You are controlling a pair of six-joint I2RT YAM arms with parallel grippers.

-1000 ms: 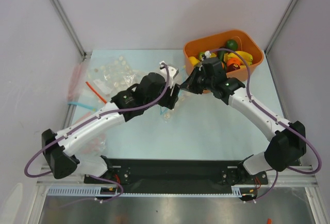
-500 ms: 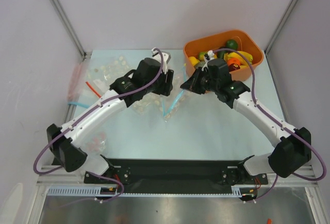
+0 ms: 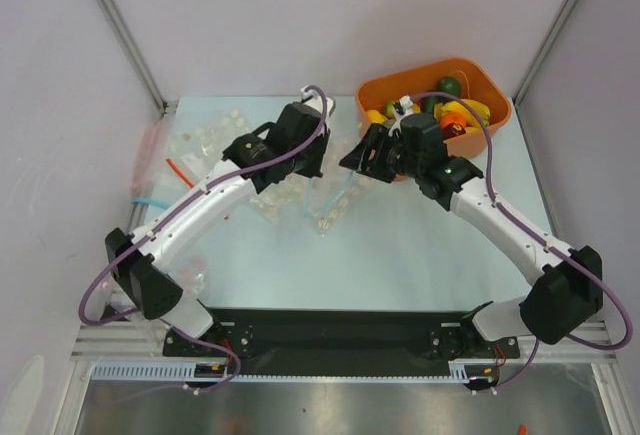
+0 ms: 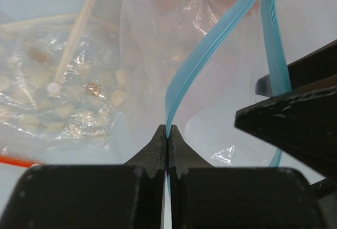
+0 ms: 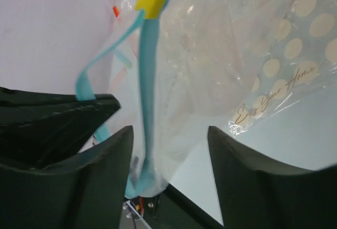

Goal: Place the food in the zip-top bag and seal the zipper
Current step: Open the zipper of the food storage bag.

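The clear zip-top bag (image 3: 328,203) hangs crumpled between my two grippers in the middle of the table. My left gripper (image 4: 167,130) is shut on its light-blue zipper (image 4: 210,45), the strip running up from the closed tips. My right gripper (image 5: 171,139) stands open, with the blue strip and its yellow slider (image 5: 152,0) hanging between the spread fingers and touching neither. In the top view the left gripper (image 3: 312,160) and the right gripper (image 3: 362,158) face each other closely. The food (image 3: 450,115) lies heaped in an orange bin (image 3: 480,73) at the back right.
Clear bags printed with white dots (image 3: 215,140) lie at the back left, one also close behind the held bag (image 5: 295,39). A red strip (image 3: 182,170) and another blue strip (image 3: 150,200) lie near the left wall. Metal frame posts stand at both back corners.
My left gripper has closed on the blue zipper strip after moving back and slightly left. My right gripper has opened and let go of the bag.
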